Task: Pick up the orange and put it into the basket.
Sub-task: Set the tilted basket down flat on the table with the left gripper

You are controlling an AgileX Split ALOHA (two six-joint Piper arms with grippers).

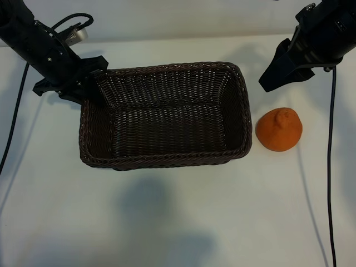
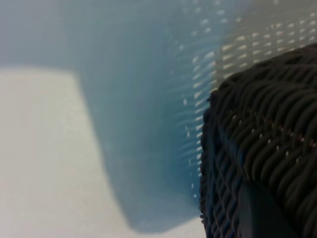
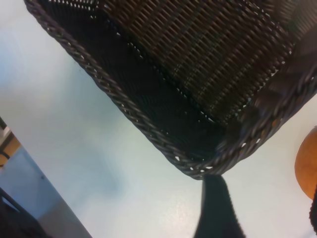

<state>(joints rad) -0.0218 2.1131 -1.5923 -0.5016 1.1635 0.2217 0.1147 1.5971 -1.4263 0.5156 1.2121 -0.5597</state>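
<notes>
- Two black arms reach in over a white surface (image 1: 178,222), one from each far corner, and everything on it sits beyond a wide bare stretch at the near edge.
- Nearest of the things is the front wall of the basket (image 1: 167,160), dark brown wicker with a braided rim, rectangular with rounded corners, nothing lying inside it.
- The orange (image 1: 278,129) rests on the surface just beside the basket's right end, close to it but apart, its knobbly top pointing up. It is free of both arms.
- In the right wrist view the orange (image 3: 307,171) shows only as a sliver at the picture's edge, past the basket's corner (image 3: 208,168).
- Farther back on the right, the right gripper (image 1: 272,75) hangs in the air above and behind the orange, tilted downward, touching nothing. Its fingers (image 3: 215,208) stand fairly wide apart and empty; one dark fingertip shows in its own camera with the basket rim just beyond it.
- At the far left, the left gripper (image 1: 89,92) is down at the basket's back-left corner, right against the rim. Its fingers are set narrow. From the outside it looks as though they may be pinching the wicker edge, but I can't be sure; the left wrist view shows only the woven wall (image 2: 257,163) very close up on the right and the partly shadowed white surface beside it.
- Thin black cables (image 1: 329,167) trail down each side of the surface toward the near edge.
</notes>
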